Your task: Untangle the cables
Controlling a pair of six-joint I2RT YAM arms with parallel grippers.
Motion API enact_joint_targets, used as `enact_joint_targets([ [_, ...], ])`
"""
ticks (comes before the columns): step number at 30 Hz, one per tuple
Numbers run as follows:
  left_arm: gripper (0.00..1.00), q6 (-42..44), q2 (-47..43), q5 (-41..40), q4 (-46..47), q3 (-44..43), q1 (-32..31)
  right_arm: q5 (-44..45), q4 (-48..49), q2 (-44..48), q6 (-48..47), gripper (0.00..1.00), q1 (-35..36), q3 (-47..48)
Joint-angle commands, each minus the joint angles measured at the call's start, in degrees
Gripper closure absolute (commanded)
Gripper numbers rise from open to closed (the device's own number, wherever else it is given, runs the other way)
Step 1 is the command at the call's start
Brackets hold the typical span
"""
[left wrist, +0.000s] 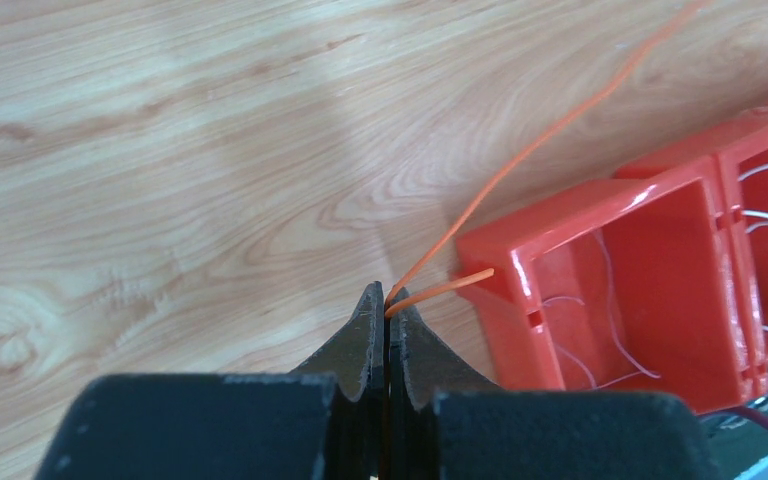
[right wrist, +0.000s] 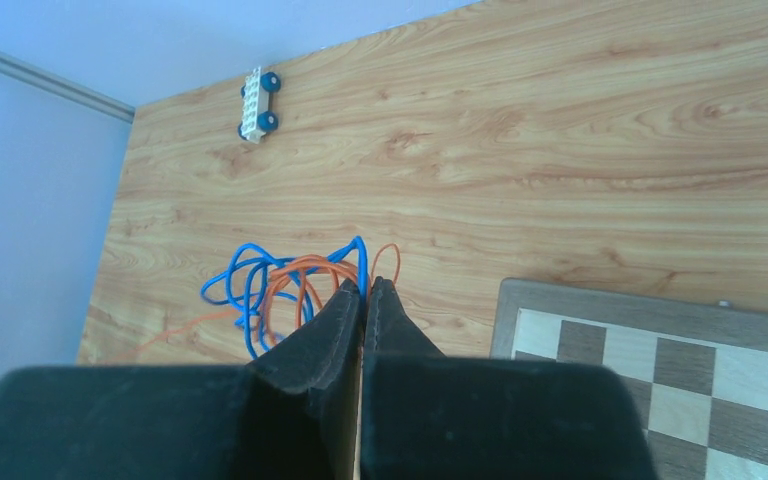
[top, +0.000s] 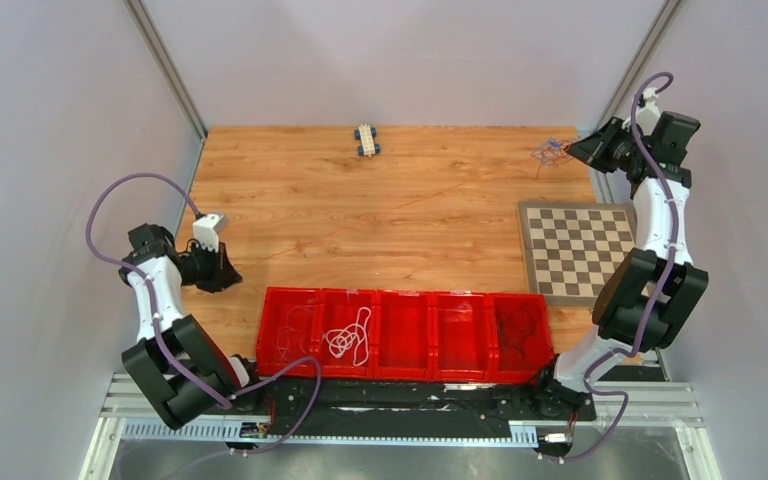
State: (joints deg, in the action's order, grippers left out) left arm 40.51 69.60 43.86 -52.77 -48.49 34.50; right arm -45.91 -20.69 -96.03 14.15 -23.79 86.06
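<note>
A thin orange cable [top: 390, 213] stretches across the table from my left gripper [top: 222, 268] to a small blue and orange tangle [top: 550, 152] at the far right. In the left wrist view my left gripper [left wrist: 388, 300] is shut on the orange cable [left wrist: 540, 145] close to its free end, beside the red bin. The right wrist view has my right gripper [right wrist: 367, 285] shut at the tangle, with the blue cable [right wrist: 250, 290] running between the fingertips and orange loops [right wrist: 300, 280] alongside. A white cable [top: 348, 335] lies coiled in one bin compartment.
A red bin row [top: 400, 292] with several compartments stands along the near edge; its corner [left wrist: 520, 240] is just right of my left gripper. A chessboard [top: 575, 250] lies at the right. A small toy car [top: 366, 140] sits at the far edge. Walls enclose the table.
</note>
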Motion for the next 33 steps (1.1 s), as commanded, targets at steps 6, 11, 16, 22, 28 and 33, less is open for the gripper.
enact_joint_targets([
  [6, 1.00, 0.76, 4.01, -10.19, 8.31, -2.45, 3.39, 0.60, 1.94, -1.63, -0.38, 1.00, -2.81, 5.11],
  [11, 1.00, 0.47, 7.47, -15.79, 11.06, -3.75, 5.98, 0.79, 1.91, -3.72, 0.41, 1.00, -4.80, 8.75],
  [16, 1.00, 2.95, 9.18, -18.03, 13.18, -3.72, 8.44, 1.17, 1.87, -5.28, 0.39, 1.00, -6.08, 11.04],
  [22, 1.00, 3.19, 5.26, -8.20, 7.70, -5.90, 6.76, -0.84, 1.72, -3.87, -0.11, 1.00, -4.60, 6.41],
  [28, 1.00, -6.74, -2.77, 0.96, 3.29, -13.92, -3.96, -1.48, 1.53, 0.64, -3.25, 1.00, 0.93, -1.55],
  [33, 1.00, -15.95, -7.01, 4.11, 3.02, -19.92, -14.94, -1.87, 0.82, 3.33, -5.19, 1.00, 4.71, -5.23],
])
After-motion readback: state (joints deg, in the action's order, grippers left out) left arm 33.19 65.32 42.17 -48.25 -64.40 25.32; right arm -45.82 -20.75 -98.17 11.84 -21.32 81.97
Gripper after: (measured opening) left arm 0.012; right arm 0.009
